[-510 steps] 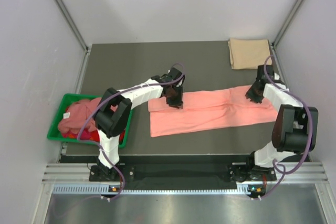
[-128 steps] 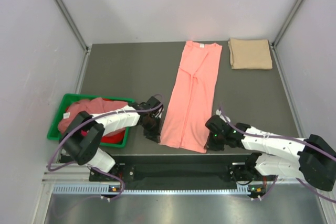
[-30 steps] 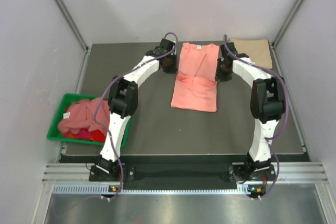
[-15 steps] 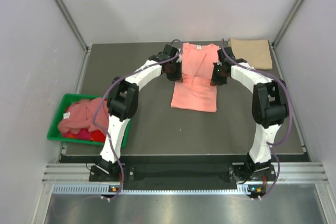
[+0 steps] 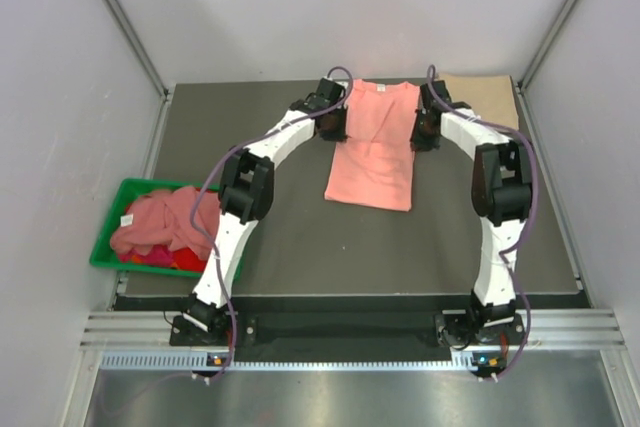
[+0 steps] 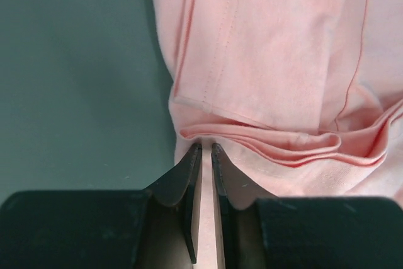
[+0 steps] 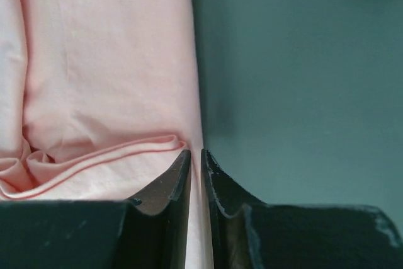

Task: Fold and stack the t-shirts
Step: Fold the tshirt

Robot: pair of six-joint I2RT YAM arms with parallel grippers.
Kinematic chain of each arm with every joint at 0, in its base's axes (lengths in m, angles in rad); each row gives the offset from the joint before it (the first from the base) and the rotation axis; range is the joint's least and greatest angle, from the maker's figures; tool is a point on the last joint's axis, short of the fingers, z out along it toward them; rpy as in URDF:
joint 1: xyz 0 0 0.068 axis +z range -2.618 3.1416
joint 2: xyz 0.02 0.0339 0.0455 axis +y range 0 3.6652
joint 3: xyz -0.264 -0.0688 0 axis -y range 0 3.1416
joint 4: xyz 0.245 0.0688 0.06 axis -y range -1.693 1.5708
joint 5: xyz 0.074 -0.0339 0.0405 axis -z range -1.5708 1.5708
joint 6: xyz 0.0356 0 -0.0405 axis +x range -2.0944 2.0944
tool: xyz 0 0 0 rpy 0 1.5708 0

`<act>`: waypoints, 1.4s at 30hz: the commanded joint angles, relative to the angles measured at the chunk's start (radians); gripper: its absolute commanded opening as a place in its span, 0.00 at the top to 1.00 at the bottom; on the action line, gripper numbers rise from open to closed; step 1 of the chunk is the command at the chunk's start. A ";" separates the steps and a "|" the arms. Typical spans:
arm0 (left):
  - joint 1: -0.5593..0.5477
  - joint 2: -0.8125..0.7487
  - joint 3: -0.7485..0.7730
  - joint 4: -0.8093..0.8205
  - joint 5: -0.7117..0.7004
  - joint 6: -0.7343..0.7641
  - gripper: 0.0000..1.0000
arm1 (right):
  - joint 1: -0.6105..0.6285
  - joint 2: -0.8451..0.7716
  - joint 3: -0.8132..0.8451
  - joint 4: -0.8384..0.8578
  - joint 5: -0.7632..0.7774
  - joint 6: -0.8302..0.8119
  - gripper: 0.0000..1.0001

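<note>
Left fingers point(image 6: 179, 184) and right fingers point(image 7: 167, 184), nearly closed, each pinch a side edge of the salmon-pink t-shirt point(image 5: 372, 152).

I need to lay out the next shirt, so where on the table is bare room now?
Bare: the strip of table between the salmon t-shirt and the near edge; the far-left corner beyond the green bin. Crowded: the far edge, where left claw and right claw flank the salmon t-shirt beside the tan t-shirt.

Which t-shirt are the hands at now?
The salmon-pink t-shirt, between left hand and right hand; the tan t-shirt lies folded far right, others fill the green bin.
</note>
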 commanded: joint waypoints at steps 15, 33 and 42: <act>0.009 -0.486 -0.618 0.040 0.224 -0.047 0.66 | 0.010 -0.441 -0.522 0.119 -0.311 -0.021 0.67; 0.005 -0.421 -0.760 0.053 0.276 -0.059 0.95 | 0.025 -0.449 -0.749 0.238 -0.353 -0.031 0.91; -0.072 -0.653 -0.990 0.039 0.153 -0.179 1.00 | 0.033 -0.667 -0.916 0.147 -0.227 0.064 1.00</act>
